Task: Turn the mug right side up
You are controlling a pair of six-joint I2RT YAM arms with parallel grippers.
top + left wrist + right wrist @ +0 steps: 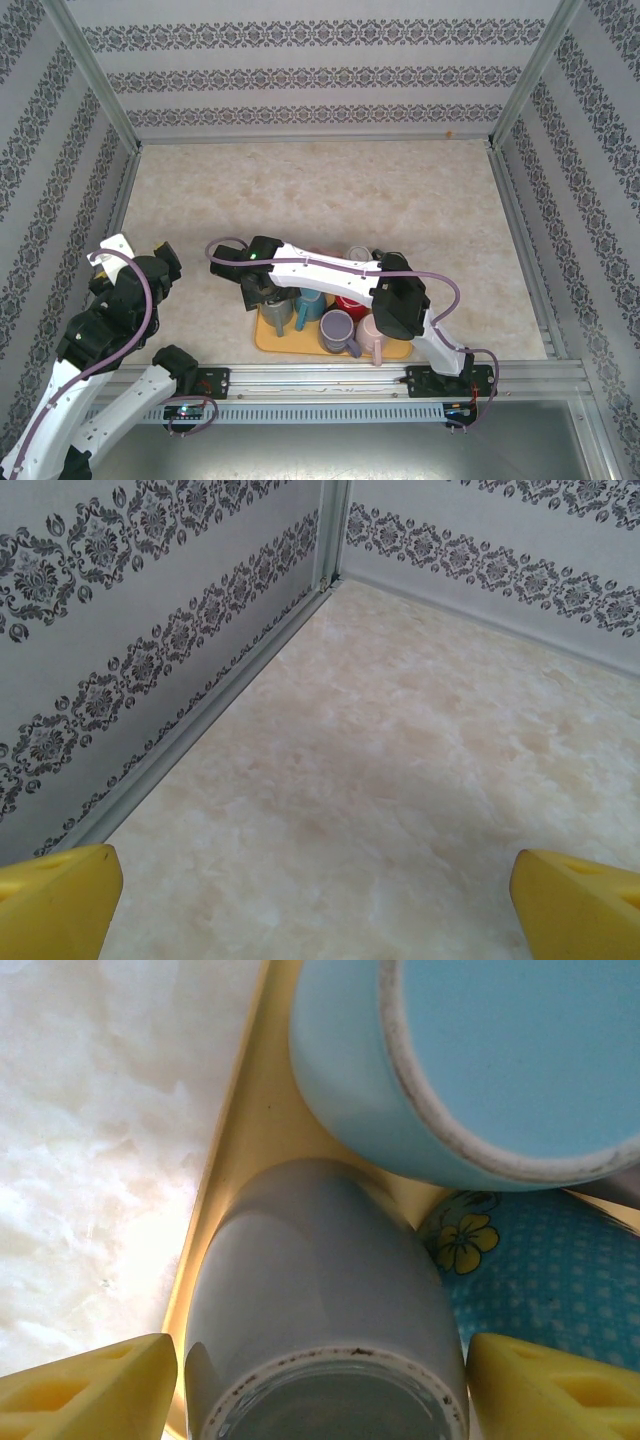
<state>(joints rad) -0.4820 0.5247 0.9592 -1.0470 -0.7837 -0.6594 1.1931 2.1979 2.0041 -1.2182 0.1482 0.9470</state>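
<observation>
Top external view: the left claw hangs wide open over bare bench, likely parked clear. Further right, the right claw straddles the upside-down grey mug at the yellow tray's left end, apparently to flip it; whether it is squeezing, I cannot tell. One tray, at least seven mugs by my count.

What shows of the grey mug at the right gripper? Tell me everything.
The grey mug looks like glossy glazed ceramic, with a smooth rounded wall and a pale, speckled foot ring. It stands upside down, base up, on the yellow tray near its edge. A light blue mug stands close beside it. The yellow fingers of the right gripper flank its base; whether they press it is unclear. Its handle is visible in the top external view.
</observation>
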